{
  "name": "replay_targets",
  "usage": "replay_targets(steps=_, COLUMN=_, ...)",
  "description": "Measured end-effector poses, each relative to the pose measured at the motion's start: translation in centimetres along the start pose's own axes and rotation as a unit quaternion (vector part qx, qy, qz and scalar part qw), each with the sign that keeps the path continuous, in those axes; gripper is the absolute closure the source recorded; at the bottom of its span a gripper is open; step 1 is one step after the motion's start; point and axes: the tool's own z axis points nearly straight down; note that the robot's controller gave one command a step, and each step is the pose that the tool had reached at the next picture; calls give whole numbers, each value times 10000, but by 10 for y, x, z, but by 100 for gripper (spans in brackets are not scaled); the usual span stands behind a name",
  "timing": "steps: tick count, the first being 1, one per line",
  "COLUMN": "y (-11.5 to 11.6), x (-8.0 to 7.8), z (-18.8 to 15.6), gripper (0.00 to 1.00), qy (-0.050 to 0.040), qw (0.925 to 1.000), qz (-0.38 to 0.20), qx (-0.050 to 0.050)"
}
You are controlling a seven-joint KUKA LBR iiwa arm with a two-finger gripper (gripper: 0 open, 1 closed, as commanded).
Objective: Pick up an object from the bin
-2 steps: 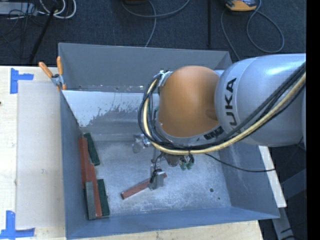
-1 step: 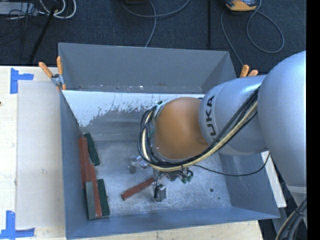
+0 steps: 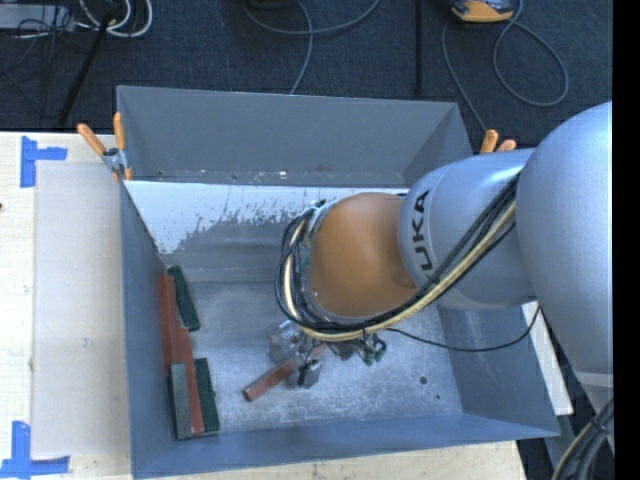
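Gripper (image 3: 297, 365) low, bin (image 3: 280, 138) ctr, over 1 red-brown stick's (image 3: 262, 385) end.

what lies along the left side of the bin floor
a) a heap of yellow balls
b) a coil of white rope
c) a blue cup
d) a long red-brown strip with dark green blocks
d: a long red-brown strip with dark green blocks beside it lies along the left side of the bin.

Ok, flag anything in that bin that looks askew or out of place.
Nothing looks spilled or broken. One small reddish-brown bar lies diagonally on the bin floor, its upper end by the gripper, while the long reddish-brown and dark green pieces lie lined up along the left wall.
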Motion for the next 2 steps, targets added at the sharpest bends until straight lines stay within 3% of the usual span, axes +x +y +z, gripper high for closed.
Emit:
replay_targets(steps=1, y=-62, x=62, z=-121, gripper=100, qy=-30, qw=9997, qz=-237, qx=33)
replay_targets(steps=2, y=-56, x=82, z=-248, gripper=100, qy=-48, qw=9995, qz=-295, qx=31)
